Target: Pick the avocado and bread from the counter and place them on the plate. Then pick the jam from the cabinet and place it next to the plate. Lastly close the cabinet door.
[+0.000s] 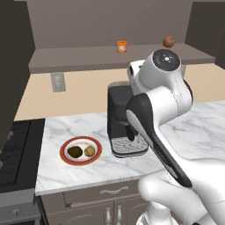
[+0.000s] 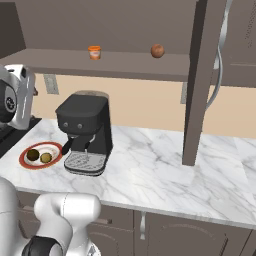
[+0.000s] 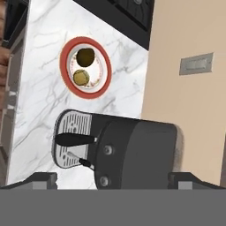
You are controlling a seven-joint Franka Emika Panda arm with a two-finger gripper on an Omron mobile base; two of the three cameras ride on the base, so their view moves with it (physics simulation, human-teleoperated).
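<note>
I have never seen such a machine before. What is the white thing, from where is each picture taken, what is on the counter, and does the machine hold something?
The white thing is a robot arm in a simulated kitchen. Two pictures come from cameras behind the arm, one to its left and one to its right. The third comes from a camera on its hand, looking down; the two dark tips at the bottom are its gripper, open and holding nothing.

On the marble counter stand a black coffee machine and a red-rimmed plate. The dark avocado and the tan bread lie side by side on the plate. Above, in the open cabinet, an orange jam jar and a reddish-brown ball stand on the shelf.
</note>
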